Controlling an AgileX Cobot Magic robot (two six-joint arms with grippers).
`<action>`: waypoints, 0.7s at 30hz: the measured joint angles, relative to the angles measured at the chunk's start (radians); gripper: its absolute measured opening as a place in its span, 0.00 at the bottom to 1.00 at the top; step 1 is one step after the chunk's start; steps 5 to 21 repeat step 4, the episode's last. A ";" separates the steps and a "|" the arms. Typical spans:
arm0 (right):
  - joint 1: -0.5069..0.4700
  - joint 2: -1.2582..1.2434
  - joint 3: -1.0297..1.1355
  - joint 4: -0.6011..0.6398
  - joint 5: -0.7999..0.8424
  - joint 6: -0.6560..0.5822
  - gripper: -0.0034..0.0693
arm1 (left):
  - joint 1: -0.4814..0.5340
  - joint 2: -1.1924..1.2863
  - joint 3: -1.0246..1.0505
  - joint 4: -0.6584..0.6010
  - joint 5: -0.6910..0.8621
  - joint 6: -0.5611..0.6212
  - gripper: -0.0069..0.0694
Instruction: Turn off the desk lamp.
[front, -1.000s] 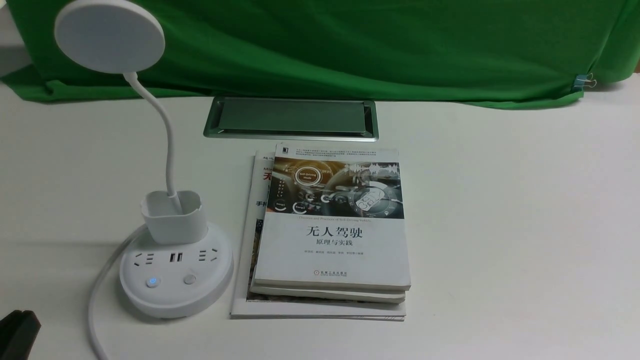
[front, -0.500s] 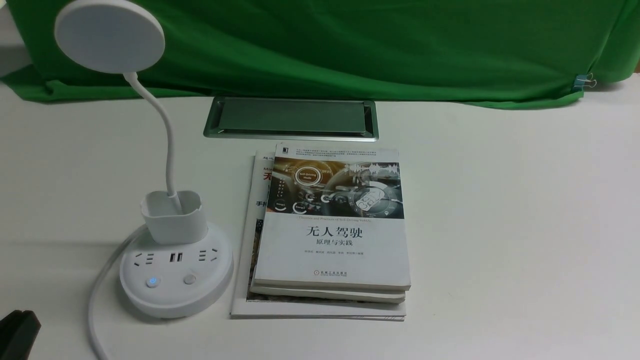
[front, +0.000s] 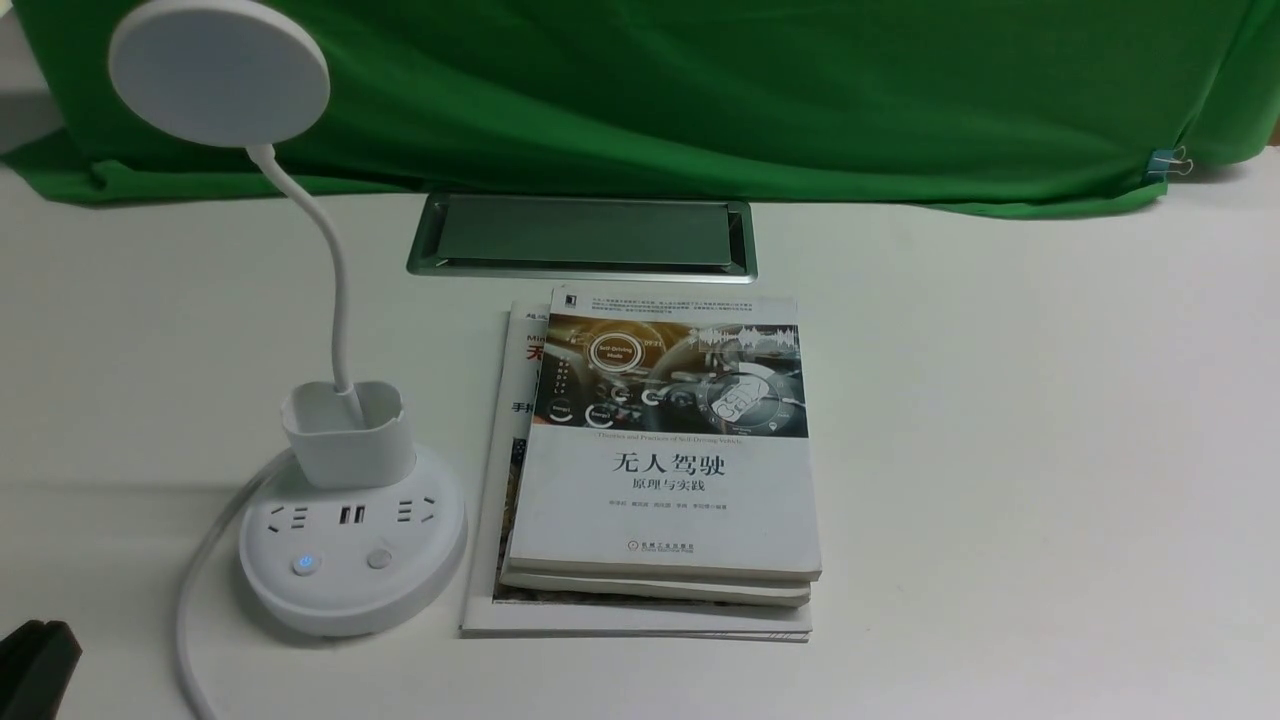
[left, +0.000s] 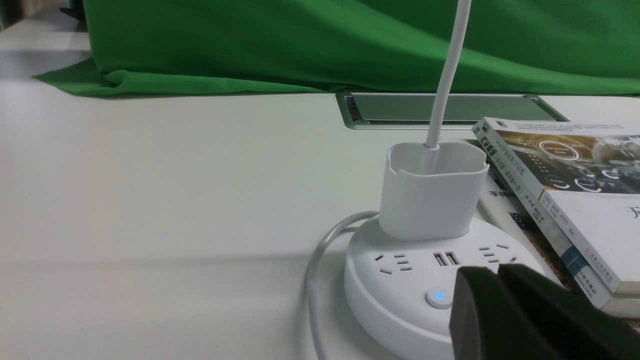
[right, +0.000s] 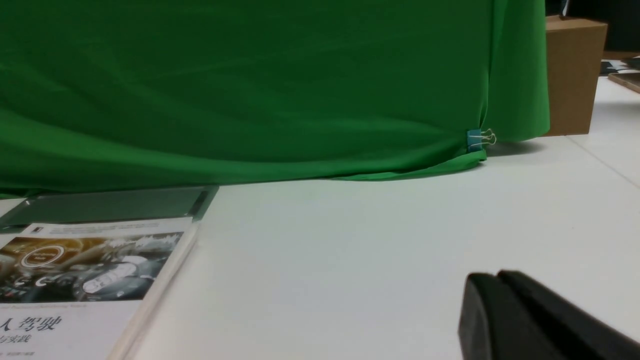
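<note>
The white desk lamp stands at the front left of the table, with its disc head high at the far left, a thin neck, a cup holder and a round base with sockets. Its left button glows blue; the right button is unlit. My left gripper is shut and empty, low at the front left, apart from the base. In the left wrist view its tips hide the unlit button beside the lit button. My right gripper is shut, empty, over bare table.
A stack of books lies just right of the lamp base. A metal cable hatch is set in the table behind them. A green cloth hangs along the back. The lamp's white cord curves forward left of the base.
</note>
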 joint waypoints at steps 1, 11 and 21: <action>0.000 0.000 0.000 0.000 0.000 0.000 0.10 | 0.000 0.000 0.000 0.000 0.000 0.000 0.11; 0.000 0.000 0.000 0.000 0.000 0.000 0.10 | 0.000 0.000 0.000 0.000 0.000 0.001 0.11; 0.000 0.000 0.000 0.000 0.000 0.000 0.10 | 0.000 0.000 0.000 0.000 0.000 0.001 0.11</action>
